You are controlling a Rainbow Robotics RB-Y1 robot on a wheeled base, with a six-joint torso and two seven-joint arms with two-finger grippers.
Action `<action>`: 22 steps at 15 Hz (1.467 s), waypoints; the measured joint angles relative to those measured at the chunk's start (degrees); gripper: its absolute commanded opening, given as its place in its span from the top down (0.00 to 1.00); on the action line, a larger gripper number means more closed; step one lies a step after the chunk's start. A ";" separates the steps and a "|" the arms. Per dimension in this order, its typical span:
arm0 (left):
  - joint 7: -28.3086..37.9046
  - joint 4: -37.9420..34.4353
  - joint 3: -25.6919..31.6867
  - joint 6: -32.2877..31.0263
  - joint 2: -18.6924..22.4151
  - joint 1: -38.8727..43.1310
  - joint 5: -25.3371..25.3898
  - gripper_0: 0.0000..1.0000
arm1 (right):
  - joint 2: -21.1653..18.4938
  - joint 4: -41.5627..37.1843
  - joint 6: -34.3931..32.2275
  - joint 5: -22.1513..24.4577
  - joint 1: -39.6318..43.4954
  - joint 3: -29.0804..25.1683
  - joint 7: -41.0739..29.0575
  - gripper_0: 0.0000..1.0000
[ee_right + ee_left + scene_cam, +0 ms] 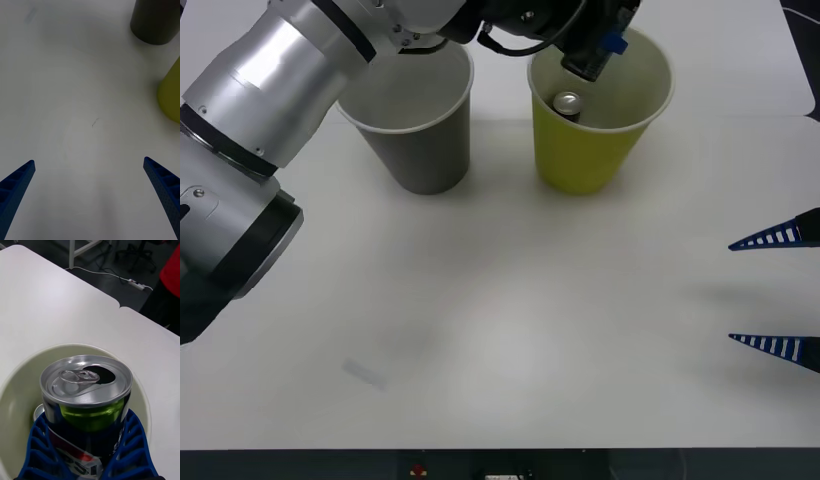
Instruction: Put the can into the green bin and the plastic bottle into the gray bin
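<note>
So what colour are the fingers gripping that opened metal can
Blue and ribbed, clearest in the left wrist view, closed around the silver-topped metal can.

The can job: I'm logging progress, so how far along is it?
Done: one can already lies inside the green bin. In hand: the left tool, over that bin, grips a second can above its opening, not yet released. Left: nothing shows in the gray bin; no plastic bottle is seen. The right tool waits open.

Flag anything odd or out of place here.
Nothing spilled or tipped. One oddity: the green bin already holds a can while the left pincer grips another can over it. The gray bin stands upright; the right pincer waits open.
</note>
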 measured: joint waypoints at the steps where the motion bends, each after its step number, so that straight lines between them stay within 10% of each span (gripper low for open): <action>1: 0.00 0.47 -1.16 1.17 -0.04 -0.07 -0.05 1.00 | 0.00 0.00 0.00 0.00 0.00 0.00 0.00 0.00; 3: 0.00 0.68 -2.49 2.00 -0.06 -0.09 -0.05 0.99 | 0.00 0.00 0.00 0.00 0.00 0.00 0.00 0.00; 5: 0.00 0.69 -2.61 2.11 -0.08 -0.08 0.37 0.12 | 0.00 0.00 0.00 0.00 0.00 0.00 0.00 0.00; 6: 0.00 0.69 -2.62 2.12 -0.19 -0.05 0.62 0.00 | 0.00 0.00 0.00 0.00 0.00 0.00 0.00 0.00; 15: -2.74 -2.30 -2.62 4.62 2.36 2.64 4.07 0.00 | 0.00 0.00 0.00 0.00 0.00 0.00 0.00 0.00; 22: -7.53 -24.50 1.59 4.61 13.64 17.57 8.35 0.00 | 0.00 -0.01 0.00 0.00 0.00 0.00 0.00 0.00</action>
